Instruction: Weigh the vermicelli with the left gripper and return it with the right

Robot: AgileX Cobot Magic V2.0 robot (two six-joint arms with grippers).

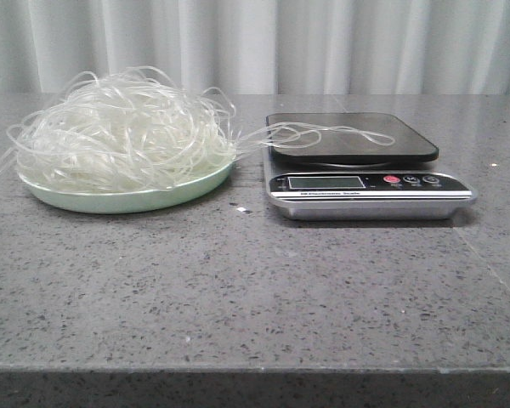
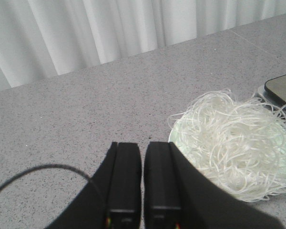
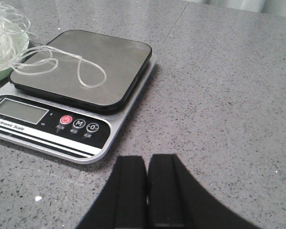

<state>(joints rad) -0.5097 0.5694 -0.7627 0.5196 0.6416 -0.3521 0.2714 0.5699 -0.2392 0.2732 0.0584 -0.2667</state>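
Vermicelli (image 2: 233, 143) lies heaped on the pale green plate (image 1: 127, 200), ahead of my left jaws and off to their outer-right side in my left wrist view, near but not touching them. My left gripper (image 2: 143, 176) has its jaws together with only a thin slit between them, holding nothing; my right gripper (image 3: 147, 191) is the same, jaws closed and empty, hanging above the counter (image 1: 255, 289) just short of the scale (image 1: 365, 183). The left arm is plainly the nearer one to the heap, which suits the first lift. The tangle is roughly round, about as wide as the plate, so I judge it has no real long axis to line up with. Its one direction is a few stray strands (image 3: 62, 64) that trail off the plate toward the scale and already lie looped on the dark weighing platform (image 3: 86, 62). I reckon I must open my left jaws, swing across over the middle of the heap, and come down from above.
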